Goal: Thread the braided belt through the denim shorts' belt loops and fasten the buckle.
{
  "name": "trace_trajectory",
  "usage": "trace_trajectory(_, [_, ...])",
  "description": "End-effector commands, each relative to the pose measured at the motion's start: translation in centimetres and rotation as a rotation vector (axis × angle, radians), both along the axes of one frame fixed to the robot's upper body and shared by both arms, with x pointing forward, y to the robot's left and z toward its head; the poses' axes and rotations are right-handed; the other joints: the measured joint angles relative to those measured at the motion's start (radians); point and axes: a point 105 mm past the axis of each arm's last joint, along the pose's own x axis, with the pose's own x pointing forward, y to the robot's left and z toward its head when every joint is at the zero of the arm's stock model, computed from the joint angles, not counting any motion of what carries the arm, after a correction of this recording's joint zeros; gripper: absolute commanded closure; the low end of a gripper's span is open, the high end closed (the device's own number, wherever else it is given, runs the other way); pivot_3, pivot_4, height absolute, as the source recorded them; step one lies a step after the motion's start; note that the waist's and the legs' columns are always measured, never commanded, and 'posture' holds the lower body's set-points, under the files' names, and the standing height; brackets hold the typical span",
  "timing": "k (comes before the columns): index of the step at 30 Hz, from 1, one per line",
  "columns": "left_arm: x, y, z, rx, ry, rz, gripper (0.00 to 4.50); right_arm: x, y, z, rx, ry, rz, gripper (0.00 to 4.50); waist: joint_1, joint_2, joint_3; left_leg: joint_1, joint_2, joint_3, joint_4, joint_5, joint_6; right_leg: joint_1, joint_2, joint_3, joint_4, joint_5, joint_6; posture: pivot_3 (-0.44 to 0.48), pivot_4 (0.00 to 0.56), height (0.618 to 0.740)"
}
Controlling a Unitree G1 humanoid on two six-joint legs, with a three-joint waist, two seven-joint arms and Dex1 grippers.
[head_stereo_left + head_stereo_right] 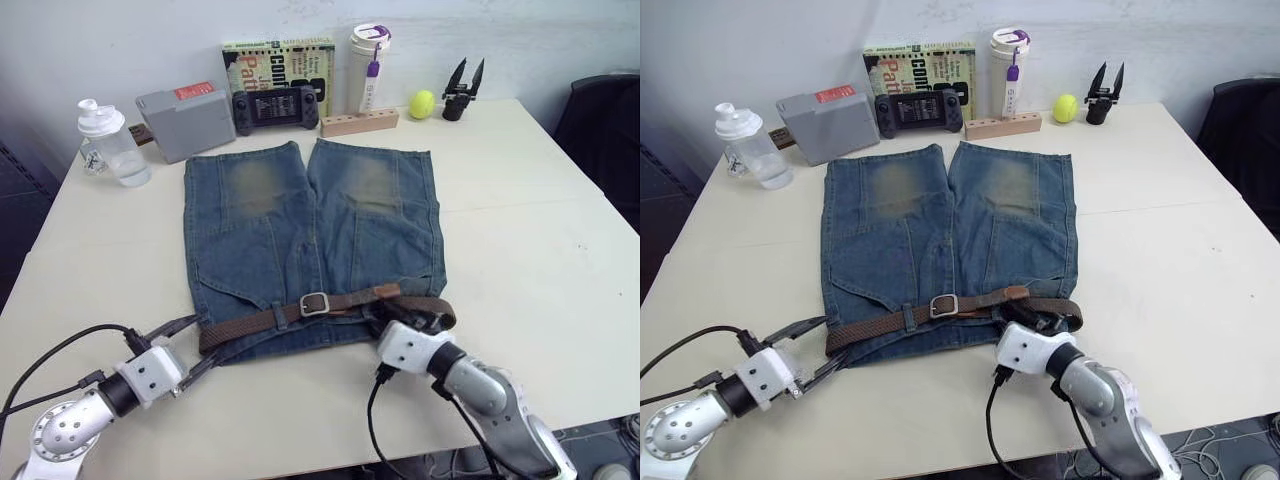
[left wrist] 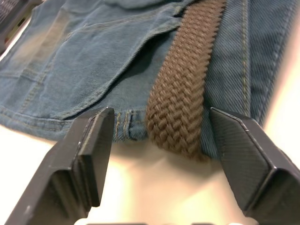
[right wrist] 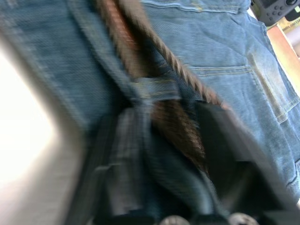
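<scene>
Faded blue denim shorts (image 1: 310, 240) lie flat on the cream table (image 1: 530, 240), the dark brown braided belt (image 1: 262, 322) fastened along their waistband by its silver buckle (image 1: 314, 304); the left gripper (image 1: 190, 349) gapes around the belt's end, while the right gripper (image 1: 407, 318) opens around belt and denim.

You have the denim shorts (image 1: 310, 240) lying mid-frame on the bench (image 1: 530, 250), with the braided belt (image 1: 330, 305) across their lower edge and the buckle (image 1: 314, 304) at its centre. The left gripper (image 1: 195, 350) sits lower left of the belt, the right gripper (image 1: 405, 325) lower right.
</scene>
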Motion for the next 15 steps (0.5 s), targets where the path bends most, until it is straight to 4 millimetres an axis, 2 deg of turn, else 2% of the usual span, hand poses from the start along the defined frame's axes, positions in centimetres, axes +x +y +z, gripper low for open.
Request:
trace_trajectory(1, [-1.4,0.3,-1.2,-0.018,0.095,-0.017,1.14,-0.8,-1.5,-1.0,-0.025,0.119,0.014,0.42,0.001,0.000,0.000,0.000,0.000,0.000,0.000,-0.001,0.000,0.000,0.000,0.000,0.000,-0.001,-0.001,0.000,0.150,0.726])
trace_trajectory(2, [-1.6,0.3,-1.1,-0.010,0.097,-0.027,1.14,-1.0,-1.5,-0.7,-0.018,0.124,0.028,0.02,0.001,0.000,0.000,0.001,0.000,0.000,0.000,-0.001,0.000,0.000,0.000,-0.001,0.001,-0.001,-0.002,0.000,0.150,0.726])
trace_trajectory(8, [-2.6,0.4,0.2,-0.078,0.137,-0.041,1.14,-3.2,-2.9,0.6,0.012,0.212,0.118,0.02,0.000,-0.001,0.004,0.000,0.000,0.002,0.000,-0.004,0.001,0.000,0.001,-0.002,0.001,-0.001,-0.002,0.000,0.150,0.726])
trace_trajectory(10, [-3.1,0.2,1.4,-0.169,0.159,-0.039,1.14,-3.2,-4.6,1.6,0.059,0.267,0.095,0.02,0.000,-0.008,0.010,-0.001,0.001,0.002,0.000,-0.004,0.001,0.000,0.001,-0.002,0.000,-0.001,-0.002,0.000,0.150,0.726])
trace_trajectory(12, [-3.5,0.1,2.8,-0.265,0.200,-0.038,1.14,-2.3,-6.6,3.8,0.156,0.300,0.045,0.02,0.001,-0.011,0.014,-0.001,0.001,0.002,0.001,-0.004,0.001,0.000,0.001,-0.002,-0.001,-0.001,-0.002,0.000,0.150,0.726])
trace_trajectory(15, [-3.7,0.2,4.4,-0.349,0.281,-0.044,1.14,-1.0,-8.2,6.7,0.289,0.326,0.018,0.02,0.001,-0.014,0.020,-0.002,0.001,0.002,0.003,-0.004,0.002,0.000,-0.002,0.002,-0.002,0.000,0.000,0.000,0.150,0.726])
